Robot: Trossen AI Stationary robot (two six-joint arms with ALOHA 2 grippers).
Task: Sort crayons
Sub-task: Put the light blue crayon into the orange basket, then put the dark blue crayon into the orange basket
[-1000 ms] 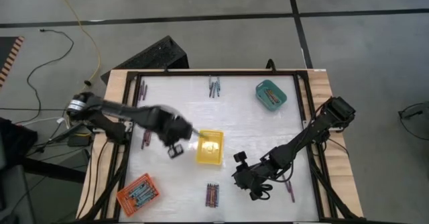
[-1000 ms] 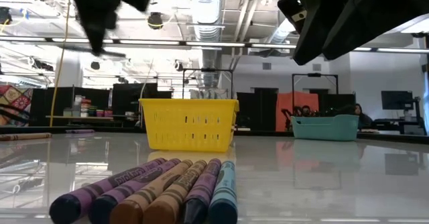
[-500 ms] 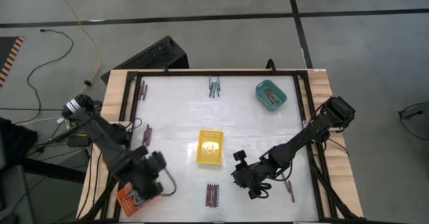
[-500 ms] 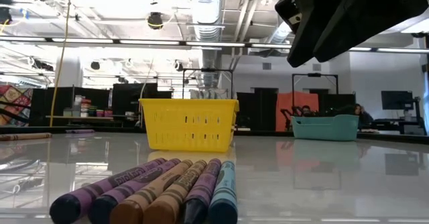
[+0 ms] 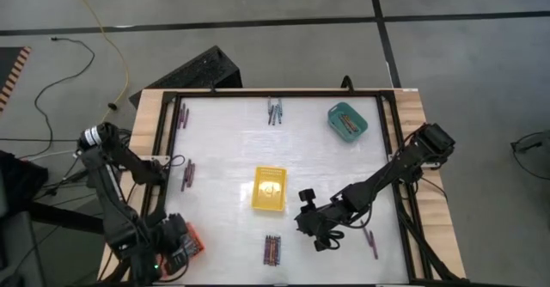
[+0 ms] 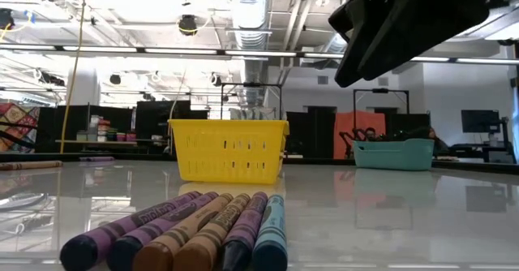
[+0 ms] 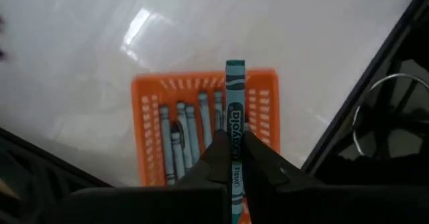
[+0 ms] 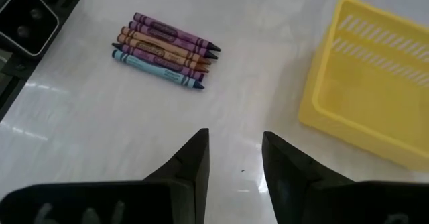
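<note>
Our left gripper (image 7: 234, 158) pinches a teal crayon (image 7: 234, 127) above the orange tray (image 7: 204, 127) — we should lower before releasing; right gripper (image 8: 234, 158) spread.

The white table (image 5: 223, 149) bears yellow tray (image 5: 269, 189), teal tray (image 5: 347, 121), orange tray (image 5: 186, 241) (near corner), scattered crayons (image 5: 272, 250).

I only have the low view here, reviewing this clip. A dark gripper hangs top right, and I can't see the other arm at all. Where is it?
Observer: The left gripper is over the orange tray at the table's near left corner.
Operator: Holding anything?
Observer: Shut on a teal crayon, pointing over the tray.
Operator: Is that tray empty?
Observer: No, several bluish-grey crayons lie in it.
Operator: And the gripper I see?
Observer: The right gripper, open, empty, between the yellow tray and the crayon pile.
</note>
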